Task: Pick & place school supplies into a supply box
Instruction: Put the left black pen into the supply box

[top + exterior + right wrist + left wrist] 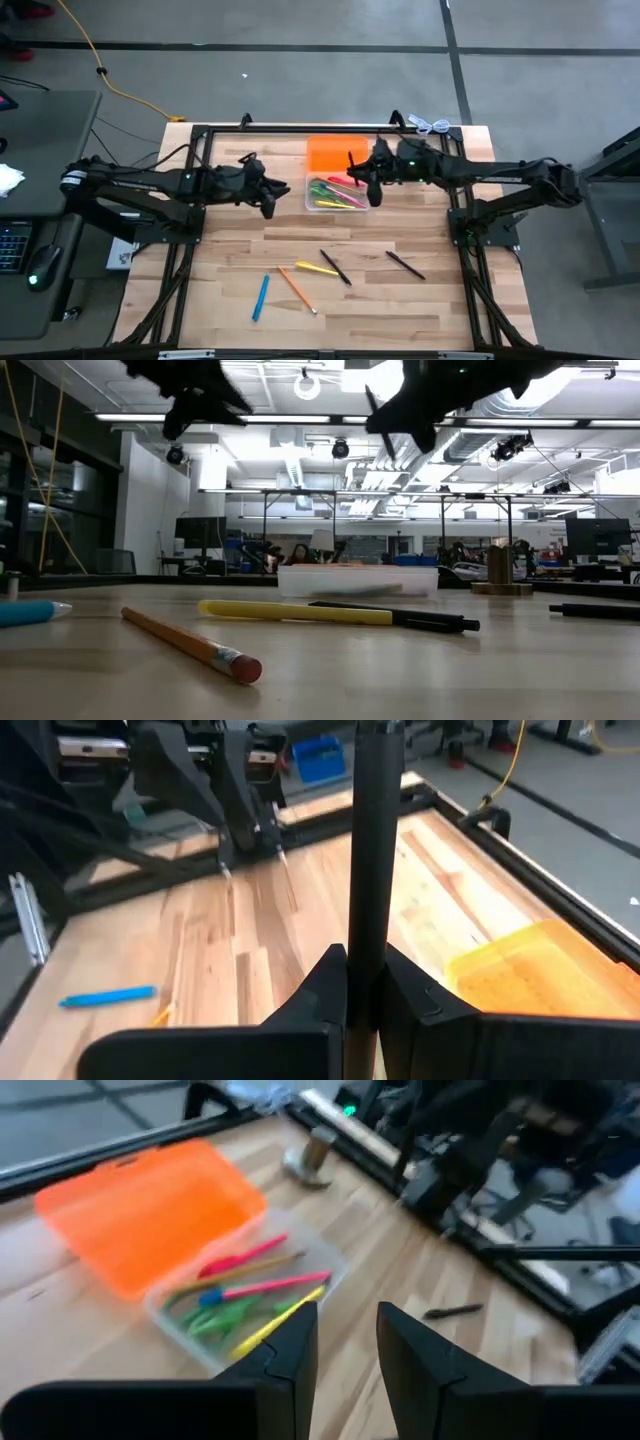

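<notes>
Left gripper [272, 200] hangs in the air over the table [230, 250], just left of the box [337, 194]. Its fingers [290, 1355] stand parted with nothing between them, as the left wrist view shows.

On the near side of the table the loose supplies are spread out: a blue pen [260, 297] farthest left, then an orange pencil [297, 289], a yellow pen [317, 268] and a black pen [335, 267] crossing close by it. Well to the right lies another black pen [406, 265]. From table height the orange pencil [190, 644] shows its pink eraser end nearest the camera, the yellow pen [295, 612] lies behind it, and the blue pen's tip [30, 612] pokes in at the edge.

In the middle, at the far side, sits the clear box, with the orange lid [337, 153] touching its far edge. Inside the box [330, 1270] lie pink, green and yellow pens and a wooden pencil. A small metal bell-shaped object [310, 1160] stands to the right of the lid.

Right gripper [365, 185] is over the box's right end, raised off the table. It is clamped on a black pen [369, 860], held upright between its fingers [325, 990], with the lid [545, 970] beside it in the right wrist view.
</notes>
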`<act>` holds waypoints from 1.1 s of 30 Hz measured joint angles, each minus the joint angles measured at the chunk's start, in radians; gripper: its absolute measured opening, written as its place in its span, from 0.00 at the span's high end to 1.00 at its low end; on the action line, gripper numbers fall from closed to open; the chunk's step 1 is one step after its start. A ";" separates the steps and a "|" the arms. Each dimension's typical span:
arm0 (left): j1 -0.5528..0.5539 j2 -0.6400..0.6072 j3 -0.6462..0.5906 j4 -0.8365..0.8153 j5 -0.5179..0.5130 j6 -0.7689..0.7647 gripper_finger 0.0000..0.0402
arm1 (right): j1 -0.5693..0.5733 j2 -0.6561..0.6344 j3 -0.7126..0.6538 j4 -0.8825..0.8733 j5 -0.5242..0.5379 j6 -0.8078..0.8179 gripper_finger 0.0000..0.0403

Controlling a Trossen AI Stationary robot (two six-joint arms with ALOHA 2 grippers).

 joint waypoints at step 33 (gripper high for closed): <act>-0.273 -0.103 -0.268 0.060 -0.296 -0.151 0.67 | 0.052 0.431 0.513 -0.500 0.097 -0.287 0.96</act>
